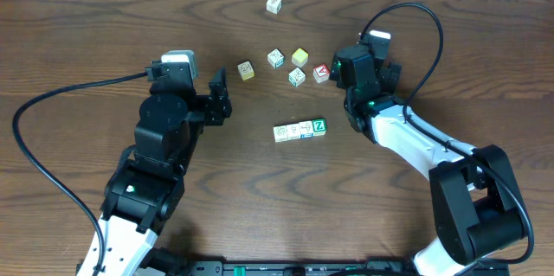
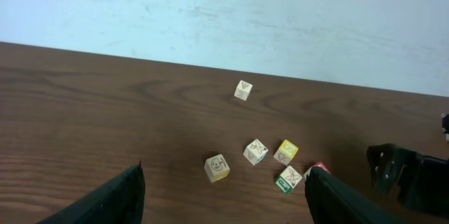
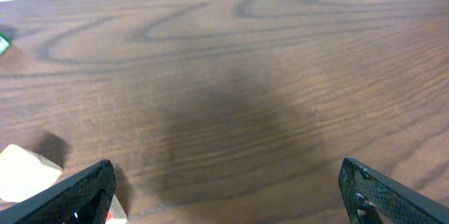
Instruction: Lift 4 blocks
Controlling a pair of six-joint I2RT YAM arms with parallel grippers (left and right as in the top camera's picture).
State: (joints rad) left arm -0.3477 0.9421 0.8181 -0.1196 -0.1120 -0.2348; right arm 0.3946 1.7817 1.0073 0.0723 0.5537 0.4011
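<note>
Four cream alphabet blocks (image 1: 300, 129) lie in a touching row on the table between the arms, the rightmost showing a green Z (image 1: 318, 125). No gripper touches them, and neither wrist view shows them. My left gripper (image 1: 221, 94) hovers to the row's upper left, open and empty; in the left wrist view (image 2: 224, 192) its dark fingers (image 2: 119, 199) frame the loose cubes ahead. My right gripper (image 1: 342, 68) is to the row's upper right, next to the red-faced cube (image 1: 321, 73). It is open (image 3: 228, 182) over bare wood.
Loose cubes lie behind the row: one far back (image 1: 273, 3), a yellow-sided one (image 1: 246, 69), a cream one (image 1: 275, 57), a yellow-faced one (image 1: 299, 56) and a green-edged one (image 1: 297, 76). A cream cube (image 3: 24, 175) sits by the right gripper's left finger.
</note>
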